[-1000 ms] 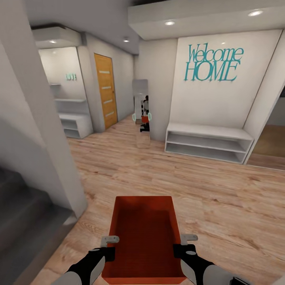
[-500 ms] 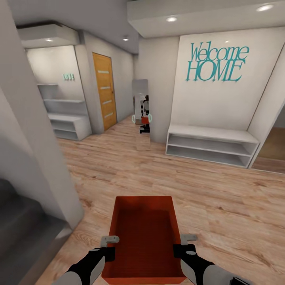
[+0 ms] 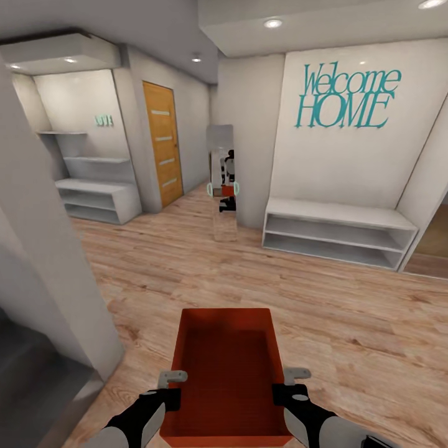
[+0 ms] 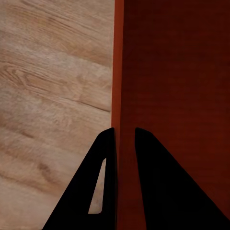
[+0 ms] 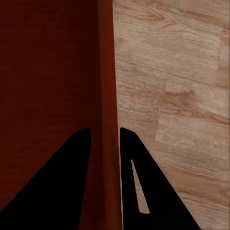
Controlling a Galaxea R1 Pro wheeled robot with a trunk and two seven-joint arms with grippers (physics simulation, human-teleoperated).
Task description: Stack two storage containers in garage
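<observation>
One red-orange storage container (image 3: 227,367) hangs in front of me at the bottom of the head view, open top up and empty, above light wood planks. My left gripper (image 3: 172,387) is shut on its left wall near the close end. In the left wrist view the gripper (image 4: 124,132) has a dark finger on each side of that thin wall (image 4: 117,72). My right gripper (image 3: 283,386) is shut on the opposite wall. The right wrist view shows the gripper (image 5: 104,130) straddling that wall (image 5: 106,62). The other container and the garage are out of view.
A white wall corner (image 3: 56,274) stands close on the left, with a dark grey surface (image 3: 31,386) beside it. Ahead are wood-plank flooring (image 3: 249,274), a tall mirror (image 3: 223,180), an orange striped door (image 3: 163,144), a low white shelf bench (image 3: 336,233) under "Welcome HOME" lettering (image 3: 348,96), and white shelves (image 3: 96,199).
The whole picture has shifted: the camera has advanced straight ahead, so more of the left shelf alcove shows past the wall corner. The container stays put between both grippers.
</observation>
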